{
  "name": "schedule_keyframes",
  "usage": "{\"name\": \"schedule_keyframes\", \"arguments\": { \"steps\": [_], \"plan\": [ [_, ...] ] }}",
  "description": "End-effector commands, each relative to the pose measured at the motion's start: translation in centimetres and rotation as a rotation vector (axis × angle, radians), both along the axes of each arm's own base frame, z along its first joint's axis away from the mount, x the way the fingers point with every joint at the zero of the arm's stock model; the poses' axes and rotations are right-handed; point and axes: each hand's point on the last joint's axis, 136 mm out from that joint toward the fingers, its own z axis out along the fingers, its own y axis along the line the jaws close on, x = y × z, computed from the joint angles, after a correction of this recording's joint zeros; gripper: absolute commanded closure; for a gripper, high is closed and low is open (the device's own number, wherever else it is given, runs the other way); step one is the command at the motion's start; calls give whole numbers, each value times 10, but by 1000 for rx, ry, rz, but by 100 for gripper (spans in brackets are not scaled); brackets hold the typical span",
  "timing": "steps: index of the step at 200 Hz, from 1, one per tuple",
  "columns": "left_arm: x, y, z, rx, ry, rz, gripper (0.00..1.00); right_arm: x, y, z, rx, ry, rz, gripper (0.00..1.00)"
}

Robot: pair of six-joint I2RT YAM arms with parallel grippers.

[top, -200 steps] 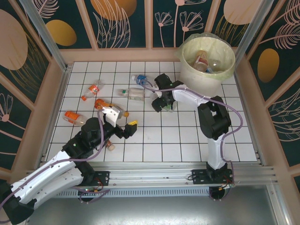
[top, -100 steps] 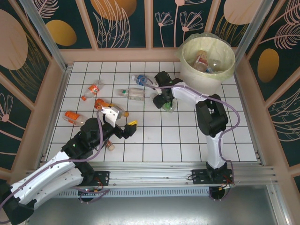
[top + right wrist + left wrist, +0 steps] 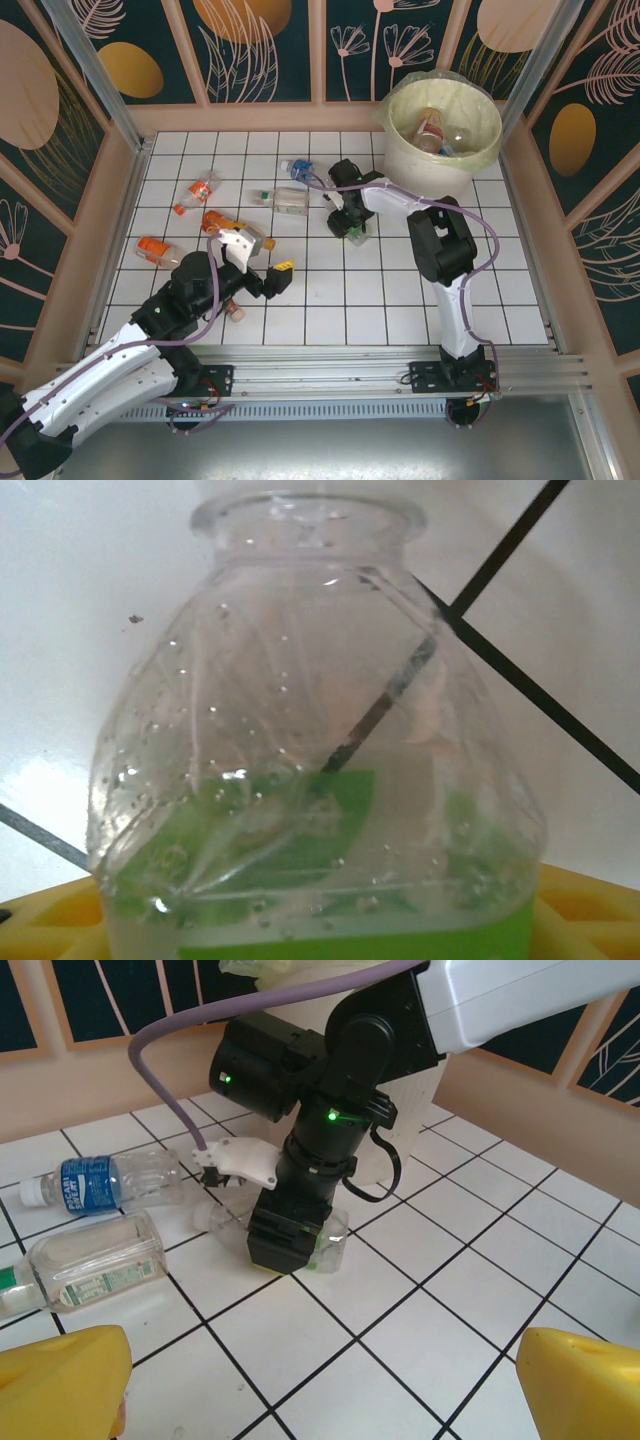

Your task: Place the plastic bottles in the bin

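The green-labelled bottle (image 3: 320,780) lies on the counter (image 3: 400,290) toward the far edge from its middle, near the bin (image 3: 455,165) in the far right corner. It is straddled by the right gripper (image 3: 288,1248), jaws partly open; whether it is pinched cannot be told. A firm squeeze across the body is advised before lifting, as thin plastic may buckle. The left gripper (image 3: 320,1400) is held with jaws wide, empty. "POCARI SWEAT" is read on the blue-labelled bottle (image 3: 100,1182); no print is legible on the green label.
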Motion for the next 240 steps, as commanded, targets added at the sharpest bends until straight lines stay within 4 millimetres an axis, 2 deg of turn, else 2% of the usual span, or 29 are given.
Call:
{"name": "schedule_keyframes", "arguments": {
  "steps": [1,20,35,61,85,115,172,198,240],
  "plan": [
    [-5,-3,11,-9,-25,-30,1,-7,-2,-10,-4,46,3,37],
    [-5,-3,11,-9,-25,-30,1,-5,-1,-7,2,39,-1,39],
    [-5,-3,11,-10,-26,-31,1,-5,5,1,39,38,-1,45],
    [-6,-2,16,-22,-40,-30,1,-3,19,28,140,3,4,46],
    [-7,4,24,-54,-78,-13,1,3,32,64,235,-60,1,46],
    [-8,12,37,-96,-121,16,1,-2,55,106,336,-131,28,46],
    [-11,24,51,-147,-169,58,1,-9,85,185,509,-281,49,47],
    [-11,25,51,-150,-169,59,1,-8,89,226,574,-383,44,47],
    [-10,22,49,-149,-161,51,1,1,74,290,620,-601,-1,47]
  ]
}}
